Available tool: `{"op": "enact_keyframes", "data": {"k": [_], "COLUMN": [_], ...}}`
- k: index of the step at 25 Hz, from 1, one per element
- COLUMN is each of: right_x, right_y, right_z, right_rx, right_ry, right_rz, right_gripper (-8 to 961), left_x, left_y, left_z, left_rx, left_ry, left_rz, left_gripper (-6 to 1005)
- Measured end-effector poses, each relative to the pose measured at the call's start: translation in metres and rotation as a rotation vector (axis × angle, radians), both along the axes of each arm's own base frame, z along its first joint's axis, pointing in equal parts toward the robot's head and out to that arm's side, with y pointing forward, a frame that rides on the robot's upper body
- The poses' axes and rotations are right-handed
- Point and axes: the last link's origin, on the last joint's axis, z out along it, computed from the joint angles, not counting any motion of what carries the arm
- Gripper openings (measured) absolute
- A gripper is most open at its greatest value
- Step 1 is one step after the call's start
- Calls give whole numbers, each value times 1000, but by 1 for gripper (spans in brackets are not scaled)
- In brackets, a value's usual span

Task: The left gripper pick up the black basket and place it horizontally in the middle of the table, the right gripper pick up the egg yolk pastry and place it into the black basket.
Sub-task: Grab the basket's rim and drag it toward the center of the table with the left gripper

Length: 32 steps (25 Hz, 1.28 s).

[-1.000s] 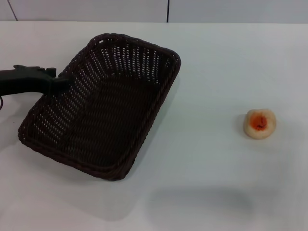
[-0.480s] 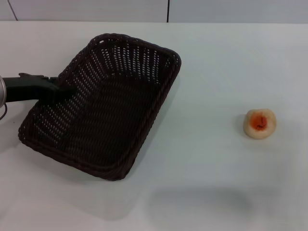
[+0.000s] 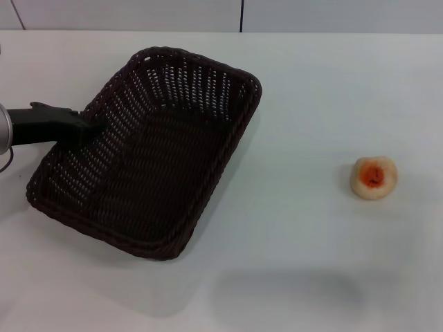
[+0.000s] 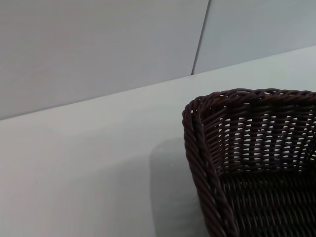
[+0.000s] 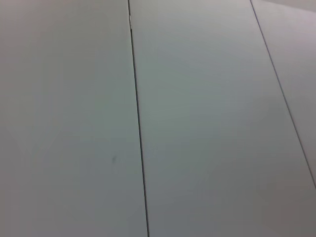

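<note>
The black basket point(image 3: 152, 173) lies at an angle on the left half of the white table point(image 3: 311, 104). My left gripper point(image 3: 88, 126) comes in from the left and is shut on the basket's left long rim. The left wrist view shows one rounded corner of the basket point(image 4: 256, 163) close up, with a shadow on the table beside it. The egg yolk pastry point(image 3: 374, 177) sits alone on the table at the right, well apart from the basket. My right gripper is out of view; its wrist view shows only pale wall panels.
A pale wall with a dark vertical seam point(image 3: 241, 15) runs behind the table's far edge. A soft shadow point(image 3: 287, 290) lies on the table near the front edge.
My left arm has slid further in over the basket's left rim, and its silver cuff now shows at the left edge. The basket has shifted very slightly. The pastry has not moved.
</note>
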Motion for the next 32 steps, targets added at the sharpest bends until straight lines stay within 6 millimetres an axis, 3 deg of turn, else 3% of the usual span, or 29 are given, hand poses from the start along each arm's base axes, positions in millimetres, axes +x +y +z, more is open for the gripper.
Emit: {"op": "enact_keyframes", "data": {"k": [4,10,15,21,32], "right_x": [0,1,1,2,4], "right_y": [0,-1,-1,-3,-5], "right_z": [1,1,2,2,2], "right_rx": [4,7,10,13,18], "right_ry": [0,-2,-3,-1,1], "right_rz": [0,-2,-2,-6,-14], "right_gripper": [498,498,498,498,498], "left_x": [1,8,27,54,102], "left_y": [0,5,16,34,45], "left_z": [0,4,12,35,39], "left_rx": [-3,3,-3,-22,-185], "left_ry": [2,-16,-4,10,21], "left_rz": [-2,-29,-100,-218,-425], "left_gripper": [222,222,221,215,204]}}
